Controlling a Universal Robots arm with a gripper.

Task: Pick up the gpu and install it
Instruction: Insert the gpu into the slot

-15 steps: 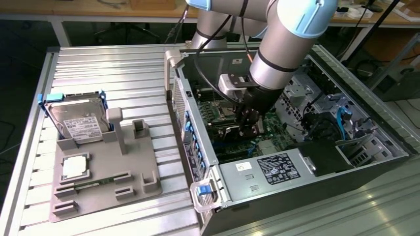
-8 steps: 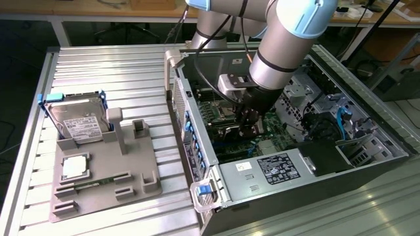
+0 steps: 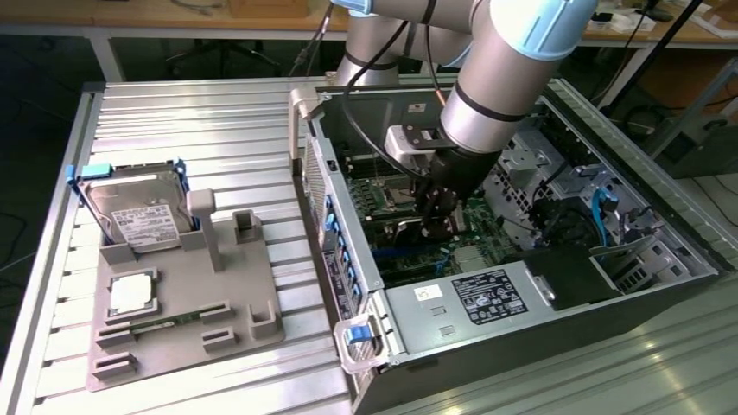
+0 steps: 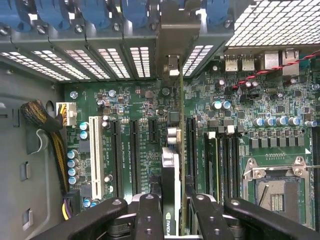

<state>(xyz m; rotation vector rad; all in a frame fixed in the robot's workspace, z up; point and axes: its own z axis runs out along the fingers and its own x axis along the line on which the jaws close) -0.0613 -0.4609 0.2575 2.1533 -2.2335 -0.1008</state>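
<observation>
The gpu [image 4: 171, 195] stands on its long edge inside the open computer case, seen edge-on in the wrist view as a thin dark card with a pale face and small white lettering near its lower end. It runs straight along the green motherboard, between two long black slots, and its far end reaches the silver bracket at the case's rear slot openings.

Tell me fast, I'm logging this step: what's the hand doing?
Hand: closed on the gpu, held edge-on above the motherboard slots.
</observation>
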